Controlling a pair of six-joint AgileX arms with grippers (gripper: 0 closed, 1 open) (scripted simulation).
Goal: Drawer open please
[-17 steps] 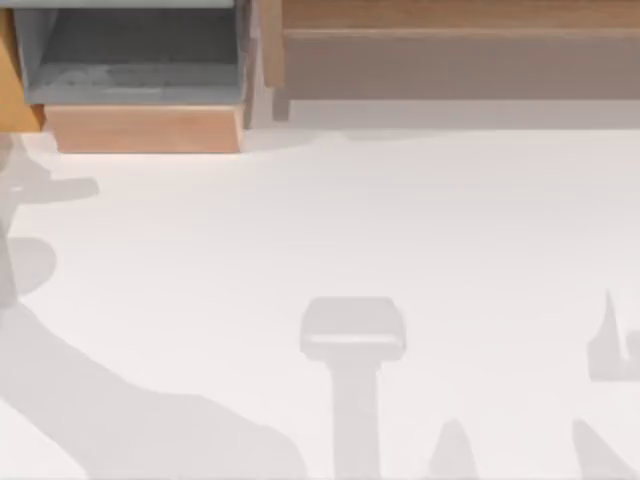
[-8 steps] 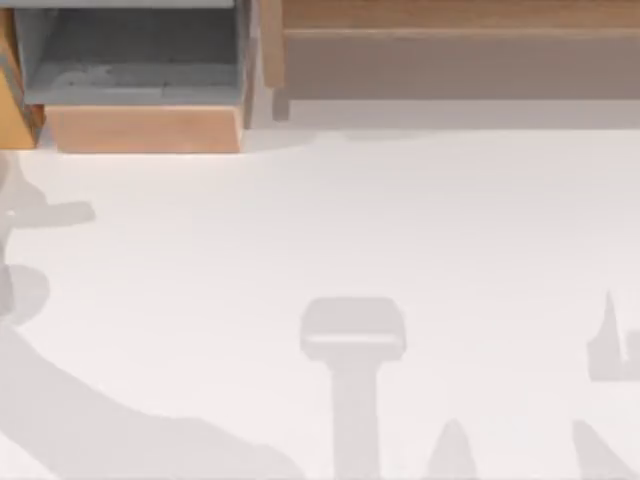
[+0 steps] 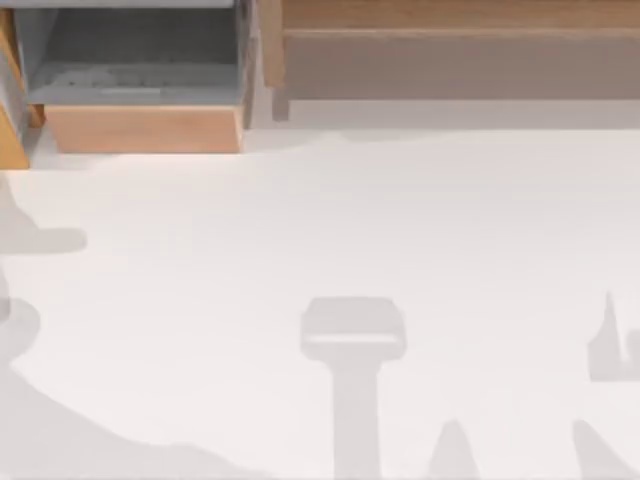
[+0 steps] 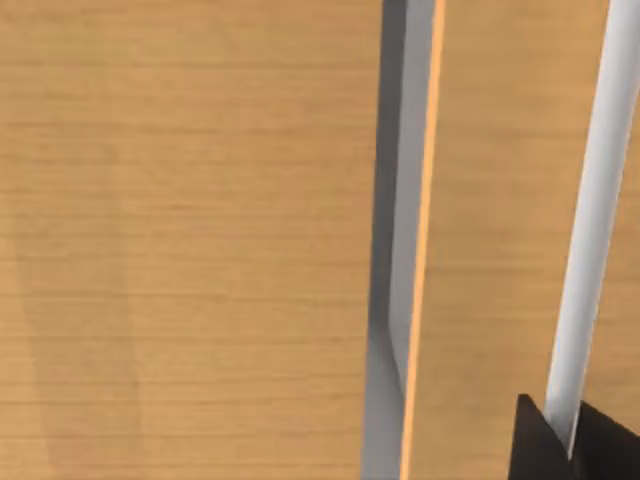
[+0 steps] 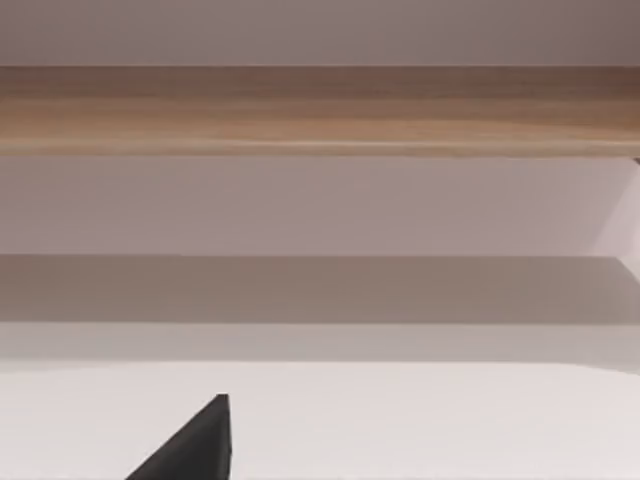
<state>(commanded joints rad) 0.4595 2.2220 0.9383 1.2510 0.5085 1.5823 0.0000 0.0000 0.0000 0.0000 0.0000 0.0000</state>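
Gripping the drawer (image 3: 140,90) by its stiff white handle (image 4: 590,230), left gripper (image 4: 570,445) probably clamped; sliding easily.

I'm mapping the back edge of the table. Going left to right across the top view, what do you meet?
Orange wooden panel at the left edge → open drawer with its grey inside and wood front → narrow upright wooden post → long wooden shelf unit.

At the upper left of the top view, the orange drawer front (image 3: 12,130) reaches lower along the frame's left edge than a second ago. Its shadow (image 3: 40,240) on the table (image 3: 400,220) sits lower too.
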